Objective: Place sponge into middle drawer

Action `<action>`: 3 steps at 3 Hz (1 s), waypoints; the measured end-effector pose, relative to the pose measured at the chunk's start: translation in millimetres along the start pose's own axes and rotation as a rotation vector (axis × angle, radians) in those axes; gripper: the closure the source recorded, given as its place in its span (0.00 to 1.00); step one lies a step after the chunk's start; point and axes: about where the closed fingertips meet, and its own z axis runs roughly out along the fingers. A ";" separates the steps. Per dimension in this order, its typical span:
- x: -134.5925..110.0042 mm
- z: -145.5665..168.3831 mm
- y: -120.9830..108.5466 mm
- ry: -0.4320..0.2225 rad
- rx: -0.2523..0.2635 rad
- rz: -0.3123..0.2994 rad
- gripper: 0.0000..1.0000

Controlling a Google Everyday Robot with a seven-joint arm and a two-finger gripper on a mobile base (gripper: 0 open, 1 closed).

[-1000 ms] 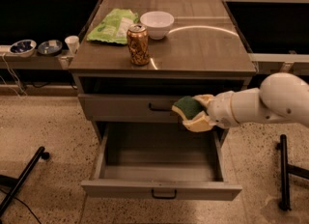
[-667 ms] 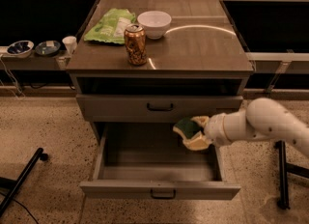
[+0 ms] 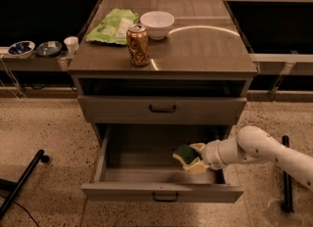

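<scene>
sponge [image 3: 185, 153] held in hand [image 3: 192, 158], over middle drawer [image 3: 122, 191]

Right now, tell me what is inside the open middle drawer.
The end effector reaches into the middle drawer at its right, gripping the sponge. Elsewhere only its grey floor shows; the part beneath them is hidden.

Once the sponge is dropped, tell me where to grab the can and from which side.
Probably grip the can around its mid-body, coming from the front: it stands upright near the front edge, with the bowl and bag close behind. The gripper is inside the open middle drawer, holding the sponge.
</scene>
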 end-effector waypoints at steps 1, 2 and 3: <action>-5.5 6.1 1.9 -0.008 0.002 -0.006 1.00; 3.1 37.4 11.6 -0.040 0.000 0.066 1.00; 2.3 77.2 10.9 -0.115 0.068 0.149 1.00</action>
